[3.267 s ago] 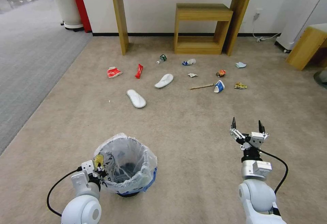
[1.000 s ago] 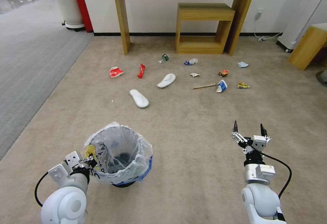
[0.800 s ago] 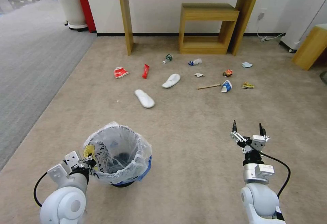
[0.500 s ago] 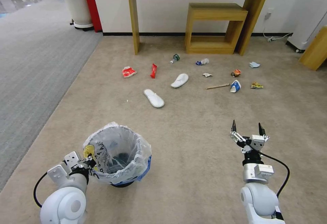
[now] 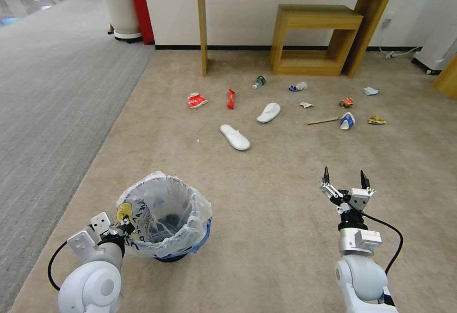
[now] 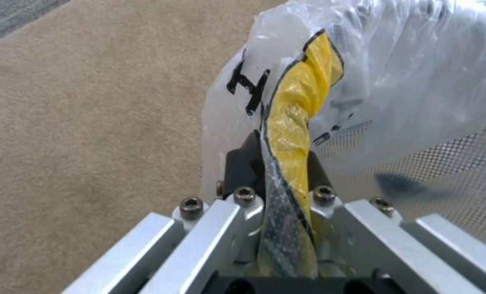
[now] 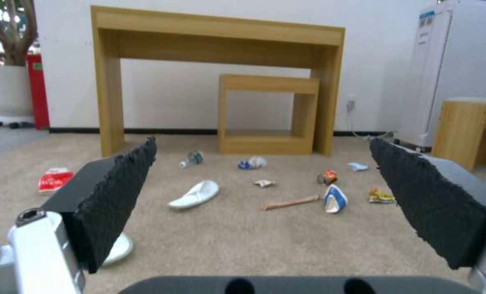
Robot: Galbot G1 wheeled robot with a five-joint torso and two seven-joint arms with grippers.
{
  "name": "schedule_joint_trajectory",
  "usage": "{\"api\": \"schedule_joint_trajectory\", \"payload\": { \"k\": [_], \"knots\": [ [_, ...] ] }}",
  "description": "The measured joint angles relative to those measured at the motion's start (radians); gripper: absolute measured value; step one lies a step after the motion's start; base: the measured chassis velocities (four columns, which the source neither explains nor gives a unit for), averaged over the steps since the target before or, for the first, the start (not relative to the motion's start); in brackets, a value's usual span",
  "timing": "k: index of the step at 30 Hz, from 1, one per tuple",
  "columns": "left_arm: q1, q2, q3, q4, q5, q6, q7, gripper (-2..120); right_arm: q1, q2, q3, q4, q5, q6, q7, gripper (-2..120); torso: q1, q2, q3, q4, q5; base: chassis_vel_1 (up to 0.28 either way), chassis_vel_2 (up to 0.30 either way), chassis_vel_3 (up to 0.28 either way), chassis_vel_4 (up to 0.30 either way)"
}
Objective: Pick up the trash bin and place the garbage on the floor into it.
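Observation:
The trash bin (image 5: 193, 232), lined with a crinkly whitish bag, is low at my left over the beige floor (image 5: 266, 189). My left gripper (image 5: 127, 226) is shut on its rim, pinching the bag's yellow print (image 6: 297, 122) between its fingers. My right gripper (image 5: 344, 176) hovers open and empty over the bare carpet at my right; between its pads (image 7: 123, 183) the garbage shows ahead. Two white slippers (image 5: 234, 137) (image 5: 269, 112), red wrappers (image 5: 196, 100) (image 5: 231, 99), a wooden stick (image 5: 322, 121), a blue-white cup (image 5: 347, 121), a yellow wrapper (image 5: 376, 120) and crumpled paper (image 5: 297, 86) lie scattered.
A tall wooden console table (image 5: 204, 27) and a small wooden stool-table (image 5: 314, 37) stand against the wall behind the litter. Grey ribbed carpet (image 5: 57, 89) runs along the left. A white planter (image 5: 123, 15) and a red box (image 5: 143, 11) stand far left.
The whole picture has slid right, so the camera has turned left. Since the oldest frame my left arm has risen slightly with the bin. The right gripper stays open.

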Motion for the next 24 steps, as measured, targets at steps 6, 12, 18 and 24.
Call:
{"api": "schedule_joint_trajectory", "payload": {
  "k": [6,12,18,24],
  "knots": [
    [-0.005,0.003,-0.006,0.001,-0.007,0.0,-0.002,3,0.004,-0.001,0.003,-0.003,-0.004,0.002,-0.01,100,0.0,0.0,0.0,-0.0002,0.0,-0.016,-0.019,0.003,0.013],
    [-0.007,0.005,-0.01,-0.005,-0.014,0.004,-0.007,3,0.005,-0.001,0.008,-0.003,-0.013,-0.015,-0.02,100,0.0,0.0,0.0,0.0,-0.0003,0.0,0.0,0.0,0.0],
    [-0.005,0.01,-0.015,-0.022,-0.027,0.009,-0.018,3,0.004,-0.001,0.01,-0.002,-0.014,-0.019,-0.026,100,0.0,0.0,0.0,-0.0001,-0.0002,0.0,0.0,0.0,0.0],
    [0.005,0.014,-0.017,-0.047,-0.034,0.012,-0.023,3,0.004,-0.001,0.009,-0.002,-0.014,-0.019,-0.027,100,0.0,0.0,0.0,0.0,-0.0001,-0.083,0.102,0.096,-0.083]
  ]
}}
